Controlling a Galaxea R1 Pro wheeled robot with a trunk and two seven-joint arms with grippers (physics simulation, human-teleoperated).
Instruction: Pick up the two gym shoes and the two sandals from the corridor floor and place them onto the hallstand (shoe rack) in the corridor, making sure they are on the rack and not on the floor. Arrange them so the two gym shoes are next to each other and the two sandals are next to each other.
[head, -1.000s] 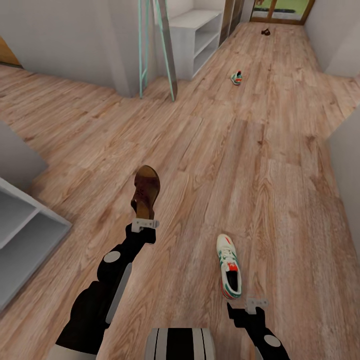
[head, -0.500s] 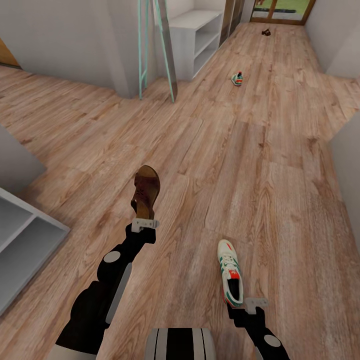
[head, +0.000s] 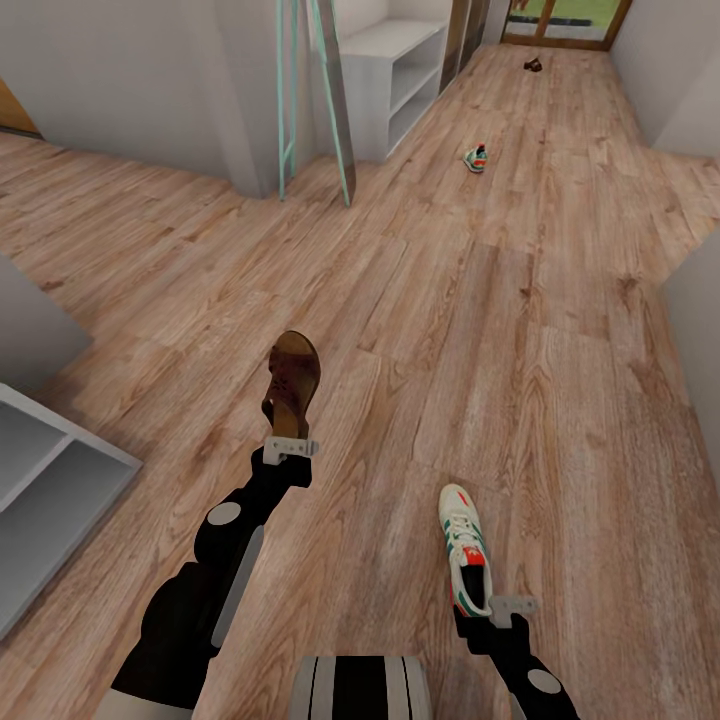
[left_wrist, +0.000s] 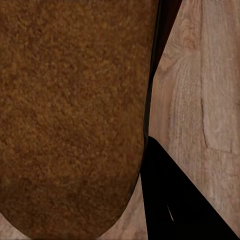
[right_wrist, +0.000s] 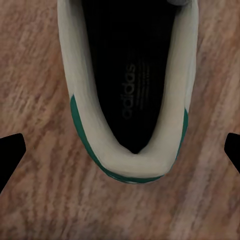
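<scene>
Sneaker (head: 465, 550) on floor (head: 560, 380), heel toward right gripper (head: 511, 606), long axis running straight ahead; jaws spread, straddling heel. Left gripper (head: 290, 447) clamped on sandal (head: 292, 384), held aloft.

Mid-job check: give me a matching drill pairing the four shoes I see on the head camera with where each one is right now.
Things:
1. brown sandal
2. near gym shoe
3. far gym shoe
4. far sandal

Places:
A. on the floor just ahead of the right end effector
B. on the floor by the doorway at the corridor's end
C. held up by the left end effector
D. on the floor mid-corridor, near the white shelf unit

Pairs: 1-C, 2-A, 3-D, 4-B
</scene>
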